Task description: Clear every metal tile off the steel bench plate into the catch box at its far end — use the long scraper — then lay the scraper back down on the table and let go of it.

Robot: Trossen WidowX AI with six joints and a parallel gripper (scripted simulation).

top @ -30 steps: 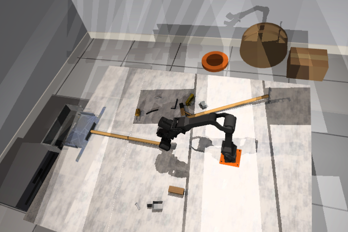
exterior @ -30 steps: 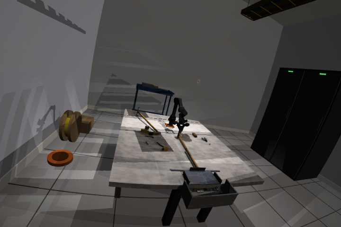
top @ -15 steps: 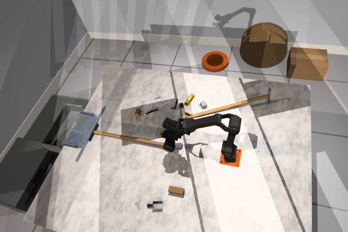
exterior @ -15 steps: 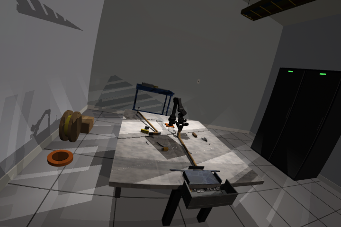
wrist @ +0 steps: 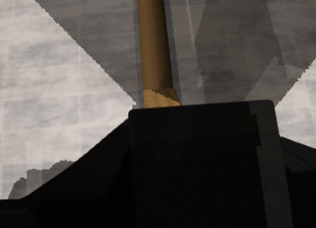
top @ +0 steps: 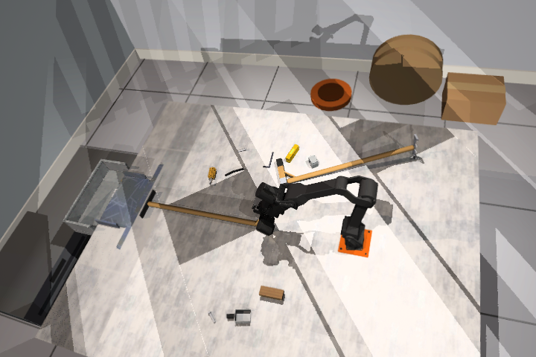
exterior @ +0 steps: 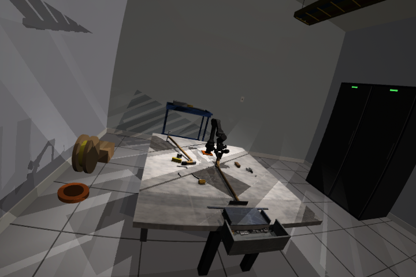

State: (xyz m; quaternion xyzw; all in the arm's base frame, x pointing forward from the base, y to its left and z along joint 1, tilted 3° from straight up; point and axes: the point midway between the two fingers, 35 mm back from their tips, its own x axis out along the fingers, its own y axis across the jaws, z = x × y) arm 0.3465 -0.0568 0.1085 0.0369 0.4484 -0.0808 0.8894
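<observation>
We saw the long scraper clamped in the gripper, its black blade just beside the steel plate's near edge; bench surface flanked the handle; only the exterior view showed tiles inside the catch box.

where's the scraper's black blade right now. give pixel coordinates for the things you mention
In the top view, the black blade (top: pixel 147 204) (exterior: pixel 238 202) is left of the gripper (top: pixel 265 214) (exterior: pixel 218 156), just right of the bluish bench plate (top: pixel 125 201) (exterior: pixel 246 216), at the handle's far end.
</observation>
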